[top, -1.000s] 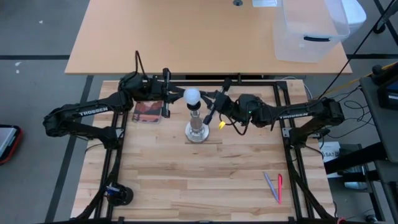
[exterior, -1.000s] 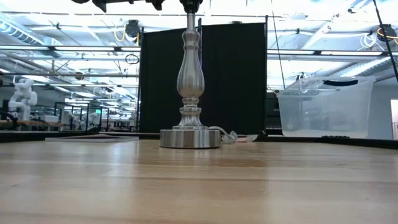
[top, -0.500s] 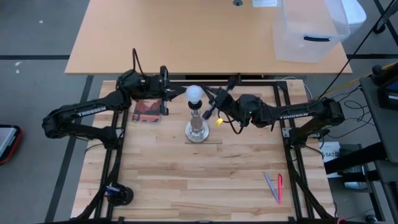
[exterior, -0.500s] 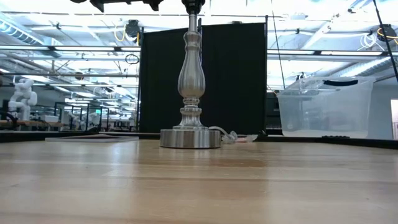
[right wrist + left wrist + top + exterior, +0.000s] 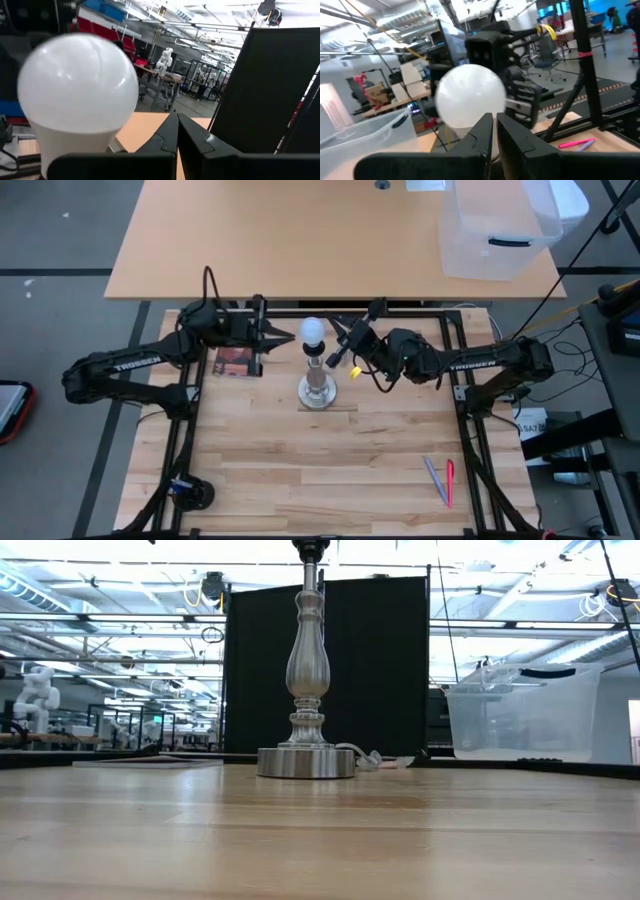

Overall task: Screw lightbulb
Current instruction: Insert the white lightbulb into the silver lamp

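One bulb, two grippers — the lightbulb point(image 5: 313, 330) sits upright atop the lamp stand point(image 5: 318, 388), neither gripper holding it.

The left gripper point(image 5: 283, 337), fingers nearly pressed together on nothing, points at the bulb from just beside it; the right gripper point(image 5: 338, 357), pressed together and empty, flanks the stand's neck on the other side, about equally near. The bulb's long axis runs vertically, in line with the stand. On the wooden surface point(image 5: 300, 470): one stand, one bulb, two pens point(image 5: 440, 480) close together — turning likely remains.
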